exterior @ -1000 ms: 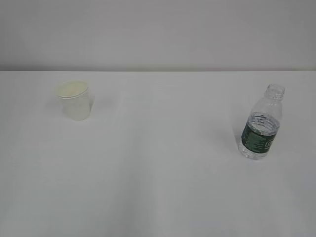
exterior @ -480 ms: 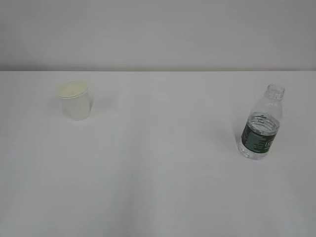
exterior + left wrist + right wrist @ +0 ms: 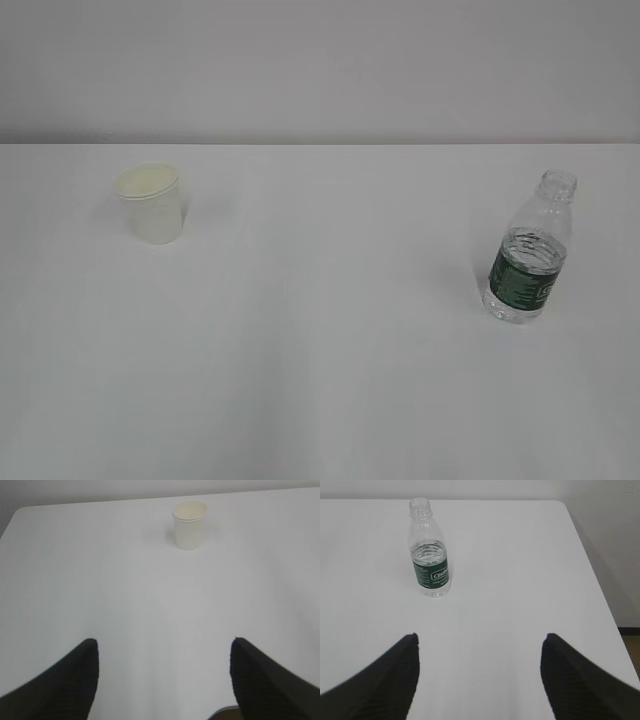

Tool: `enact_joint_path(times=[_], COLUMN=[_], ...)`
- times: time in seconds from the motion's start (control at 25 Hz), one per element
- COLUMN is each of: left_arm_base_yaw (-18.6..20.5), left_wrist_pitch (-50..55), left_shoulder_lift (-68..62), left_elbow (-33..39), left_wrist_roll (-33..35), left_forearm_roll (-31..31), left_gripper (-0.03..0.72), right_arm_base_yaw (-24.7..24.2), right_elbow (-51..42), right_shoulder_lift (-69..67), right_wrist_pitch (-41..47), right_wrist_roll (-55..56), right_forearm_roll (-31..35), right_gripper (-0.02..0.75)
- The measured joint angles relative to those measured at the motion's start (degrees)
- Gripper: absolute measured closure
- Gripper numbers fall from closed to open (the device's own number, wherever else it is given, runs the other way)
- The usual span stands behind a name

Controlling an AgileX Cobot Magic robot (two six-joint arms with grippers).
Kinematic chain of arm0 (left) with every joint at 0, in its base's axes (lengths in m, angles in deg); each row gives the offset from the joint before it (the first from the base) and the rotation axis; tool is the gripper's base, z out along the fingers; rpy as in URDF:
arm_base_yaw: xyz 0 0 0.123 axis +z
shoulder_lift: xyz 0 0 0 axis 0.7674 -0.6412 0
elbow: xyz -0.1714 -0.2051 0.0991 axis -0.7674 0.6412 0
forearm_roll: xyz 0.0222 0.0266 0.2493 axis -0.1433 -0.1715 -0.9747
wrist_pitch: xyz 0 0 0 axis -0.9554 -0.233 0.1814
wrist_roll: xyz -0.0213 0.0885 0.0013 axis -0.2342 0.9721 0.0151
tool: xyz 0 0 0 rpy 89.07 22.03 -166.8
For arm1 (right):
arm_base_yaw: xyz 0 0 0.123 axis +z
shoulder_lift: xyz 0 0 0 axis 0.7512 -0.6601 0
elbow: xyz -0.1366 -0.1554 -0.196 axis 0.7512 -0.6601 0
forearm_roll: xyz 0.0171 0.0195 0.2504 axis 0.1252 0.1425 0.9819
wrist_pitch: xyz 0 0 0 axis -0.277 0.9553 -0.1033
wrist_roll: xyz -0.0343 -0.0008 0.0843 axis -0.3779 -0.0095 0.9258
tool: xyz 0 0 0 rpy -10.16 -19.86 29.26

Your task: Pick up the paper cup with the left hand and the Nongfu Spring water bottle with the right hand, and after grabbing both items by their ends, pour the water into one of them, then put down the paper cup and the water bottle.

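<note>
No movement; paper cup well ahead of left pincer.

cup stands on the table at far left; bottle stands at right, nearer, well apart.

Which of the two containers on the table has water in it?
The clear plastic bottle with the dark green label, standing uncapped on the right, is partly filled with water. The cream paper cup on the left is opaque; no water shows in it.
</note>
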Motion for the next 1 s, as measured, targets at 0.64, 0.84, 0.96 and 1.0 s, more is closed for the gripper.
enact_joint_path(times=[0.64,0.84,0.96,1.0], left_arm_base_yaw=[0.0,0.0,0.0,0.0], left_wrist_pitch=[-9.5,-14.09,-17.55,-18.74], left_shoulder_lift=[-9.45,-12.54,-14.52,-15.27], left_elbow=[0.0,0.0,0.0,0.0], left_wrist_roll=[0.0,0.0,0.0,0.0], left_forearm_roll=[3.63,3.41,3.17,3.17], left_gripper=[0.101,0.101,0.101,0.101], right_arm_base_yaw=[0.0,0.0,0.0,0.0], right_elbow=[0.0,0.0,0.0,0.0], right_shoulder_lift=[-2.93,-5.53,-6.67,-6.78], right_wrist_pitch=[-7.56,-10.29,-12.34,-12.76], right_wrist_roll=[-0.74,-0.98,-0.98,-0.98], right_forearm_roll=[2.82,2.82,3.36,3.37], right_gripper=[0.165,0.165,0.165,0.165])
